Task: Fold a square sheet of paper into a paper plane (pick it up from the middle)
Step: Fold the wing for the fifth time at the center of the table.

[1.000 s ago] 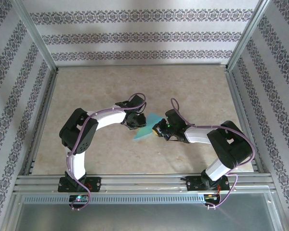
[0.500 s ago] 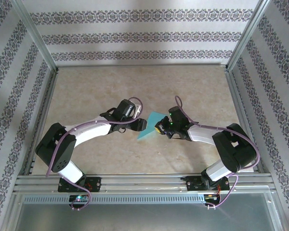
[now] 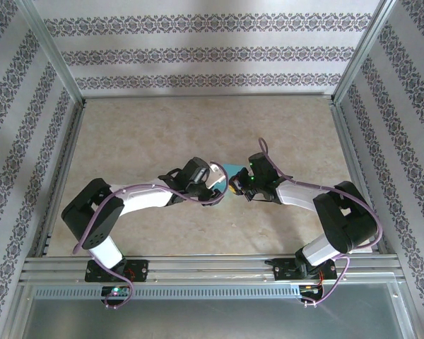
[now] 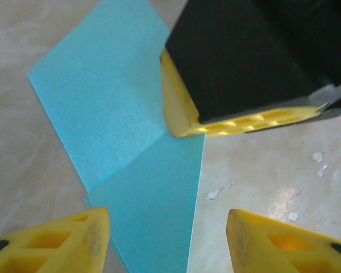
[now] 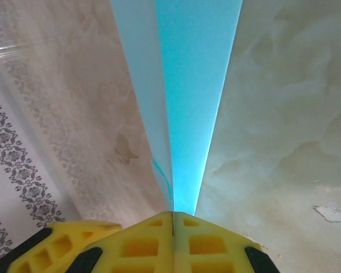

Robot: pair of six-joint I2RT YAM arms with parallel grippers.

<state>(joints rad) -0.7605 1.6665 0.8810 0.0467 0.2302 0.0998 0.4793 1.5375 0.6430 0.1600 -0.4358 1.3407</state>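
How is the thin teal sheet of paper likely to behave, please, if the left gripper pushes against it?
Probably floppy: pinched in the shut right gripper, the thin teal sheet of paper shows two layers splaying apart, so it likely bends under pressure. It looks light; a nudge from the open left gripper could shift it over the marbled tabletop.

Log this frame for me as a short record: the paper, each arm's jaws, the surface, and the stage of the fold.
paper: thin teal square sheet of paper, creased, one flap overlapping another
right jaws: shut on the sheet's edge
left jaws: open, yellow fingers apart over the sheet's near tip, gripping nothing
surface: beige marbled tabletop
stage: partly folded, no plane shape yet
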